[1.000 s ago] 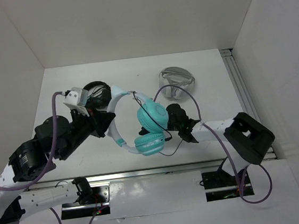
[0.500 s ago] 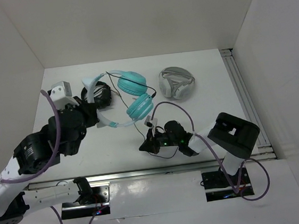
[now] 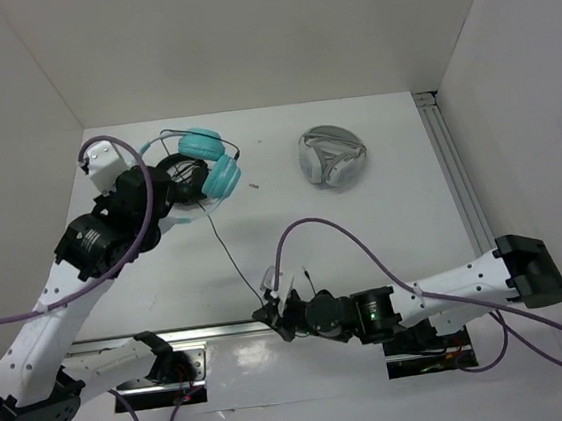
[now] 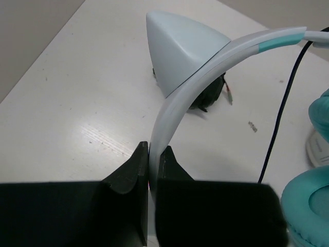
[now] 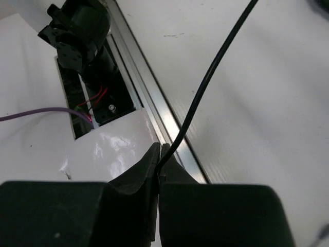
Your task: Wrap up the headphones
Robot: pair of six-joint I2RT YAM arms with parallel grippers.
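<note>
The headphones point(image 3: 208, 164) hang above the back left of the table, teal ear cups together. My left gripper point(image 3: 166, 198) is shut on their pale headband point(image 4: 205, 72), which passes up between the jaws of the left gripper point(image 4: 152, 154); a pointed pale ear point(image 4: 180, 46) sits on the band. Two teal ear cups show at the right edge. The thin black cable point(image 3: 227, 248) runs down from the cups to my right gripper point(image 3: 272, 312) at the table's near edge. There the right gripper point(image 5: 160, 154) is shut on the cable point(image 5: 216, 67), pinched at the jaw tips.
All-black headphones point(image 3: 185, 176) lie under the teal pair at the back left. White and grey headphones point(image 3: 332, 157) lie at the back right. An aluminium rail point(image 3: 223, 329) runs along the near edge, another point(image 3: 459, 182) along the right side. White walls enclose the table.
The left arm carried the headphones from the table's middle to the back left. The right gripper shut on the cable and moved to the near edge, drawing the cable out long.
</note>
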